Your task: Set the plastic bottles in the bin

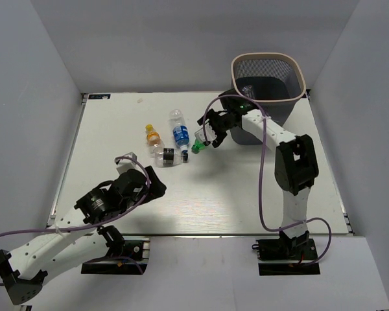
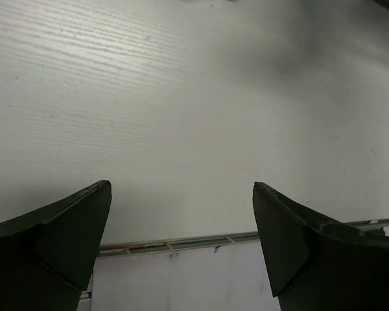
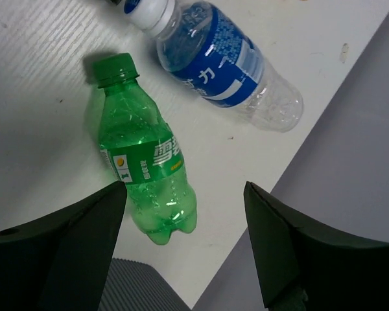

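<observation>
A green bottle (image 1: 198, 145) lies on the table just left of the bin (image 1: 292, 97), a tall dark mesh wastebasket with a beige rim. My right gripper (image 1: 207, 133) hovers over the bottle, open. In the right wrist view the green bottle (image 3: 142, 168) lies by the left finger, untouched, with my right gripper (image 3: 185, 194) wide open. A clear blue-label bottle (image 3: 223, 65) lies beyond it, also seen from the top (image 1: 179, 135). An orange yellow-capped bottle (image 1: 153, 137) and a black-label bottle (image 1: 166, 155) lie further left. My left gripper (image 1: 150, 184) is open and empty over bare table (image 2: 181, 188).
Something clear lies inside the bin (image 1: 249, 89). The bin's mesh wall (image 3: 133, 288) shows close under my right gripper. The table's metal edge strip (image 2: 181, 244) runs near my left gripper. Grey walls enclose the table on three sides.
</observation>
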You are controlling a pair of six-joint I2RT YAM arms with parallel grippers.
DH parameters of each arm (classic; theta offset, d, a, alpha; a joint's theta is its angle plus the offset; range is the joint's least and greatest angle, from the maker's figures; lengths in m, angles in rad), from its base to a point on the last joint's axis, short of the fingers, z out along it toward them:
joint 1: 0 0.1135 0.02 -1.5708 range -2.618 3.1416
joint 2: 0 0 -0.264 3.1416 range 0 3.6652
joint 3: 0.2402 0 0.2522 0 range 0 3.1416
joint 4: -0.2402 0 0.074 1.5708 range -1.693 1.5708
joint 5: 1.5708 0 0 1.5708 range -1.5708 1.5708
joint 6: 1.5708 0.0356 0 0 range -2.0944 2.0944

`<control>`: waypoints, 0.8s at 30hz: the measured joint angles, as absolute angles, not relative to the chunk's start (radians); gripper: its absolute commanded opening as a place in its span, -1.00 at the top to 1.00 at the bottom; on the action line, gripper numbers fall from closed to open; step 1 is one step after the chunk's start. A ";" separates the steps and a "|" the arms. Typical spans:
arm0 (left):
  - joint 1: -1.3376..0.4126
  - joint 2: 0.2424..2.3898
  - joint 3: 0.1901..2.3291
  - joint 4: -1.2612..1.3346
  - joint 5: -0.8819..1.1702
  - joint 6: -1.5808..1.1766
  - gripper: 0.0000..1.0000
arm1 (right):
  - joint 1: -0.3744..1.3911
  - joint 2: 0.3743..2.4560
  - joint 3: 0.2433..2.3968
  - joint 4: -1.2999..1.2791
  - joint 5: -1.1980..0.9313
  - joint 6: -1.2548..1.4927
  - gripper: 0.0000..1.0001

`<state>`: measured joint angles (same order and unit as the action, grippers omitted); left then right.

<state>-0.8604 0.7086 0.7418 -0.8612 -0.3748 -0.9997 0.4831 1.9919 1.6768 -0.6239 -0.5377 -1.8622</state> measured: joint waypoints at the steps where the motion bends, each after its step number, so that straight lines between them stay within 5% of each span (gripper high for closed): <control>1: -0.860 0.697 0.728 -0.865 -0.370 -1.007 -0.99 | 0.485 2.011 1.691 -0.625 -0.527 -1.883 -0.57; 24: -0.860 0.671 0.699 -0.899 -0.342 -1.039 -0.99 | 0.539 2.254 1.808 -0.675 -0.266 -1.994 -0.55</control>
